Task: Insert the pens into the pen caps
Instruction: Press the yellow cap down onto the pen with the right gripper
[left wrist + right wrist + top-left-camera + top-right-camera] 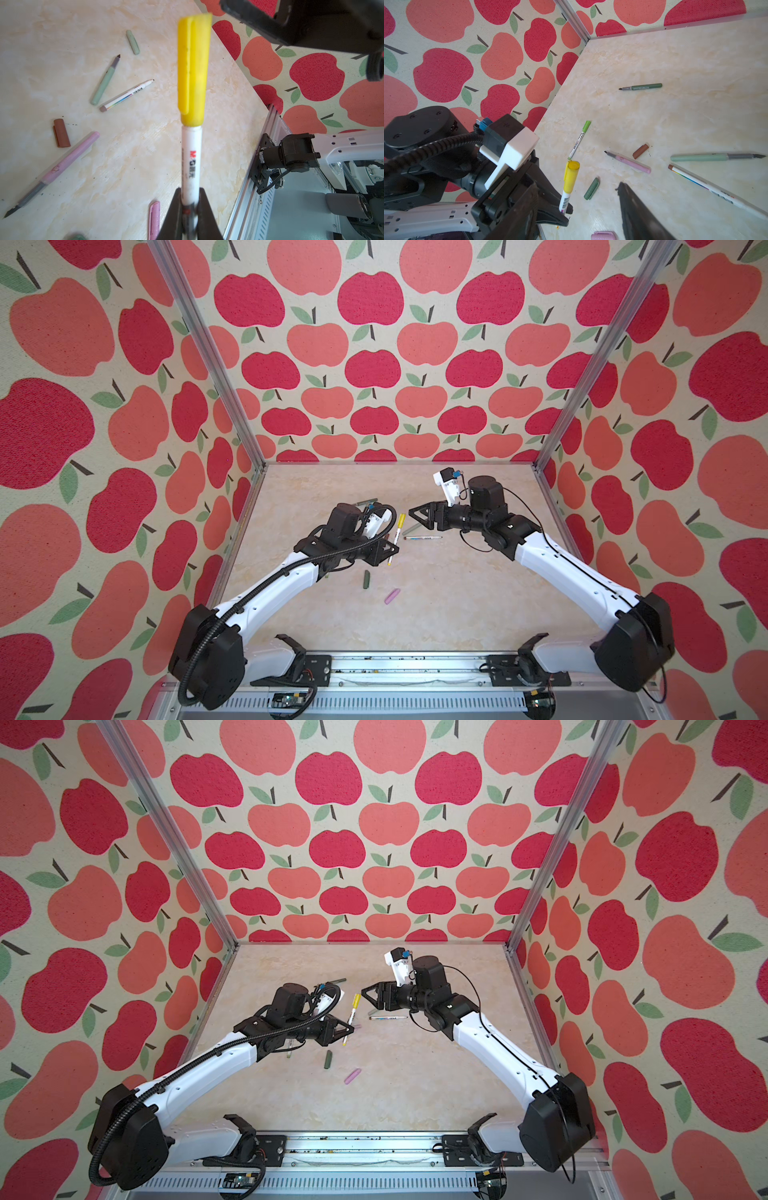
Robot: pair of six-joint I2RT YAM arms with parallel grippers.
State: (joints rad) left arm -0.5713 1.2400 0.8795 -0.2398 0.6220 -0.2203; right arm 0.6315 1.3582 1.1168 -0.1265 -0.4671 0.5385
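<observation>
My left gripper [190, 199] is shut on a white printed pen [191, 162], which stands tilted above the table. A yellow cap [193, 68] sits on that pen's tip. In both top views the left gripper [390, 549] holds this pen near the table's middle. My right gripper [415, 516] hangs open just right of the yellow cap [401, 519], holding nothing. In the right wrist view its fingers [633, 207] stand wide apart with the yellow cap [571, 176] ahead of them. Loose caps lie nearby: dark green [591, 188], pink [603, 235], brown [640, 151], pale sage [133, 42].
On the table lie a pink pen [629, 162], a pale sage pen [716, 157], a white rainbow-print pen [706, 185], a dark green pen [641, 86] and a lime-capped pen [579, 140]. Apple-print walls and metal posts [208, 352] enclose the table.
</observation>
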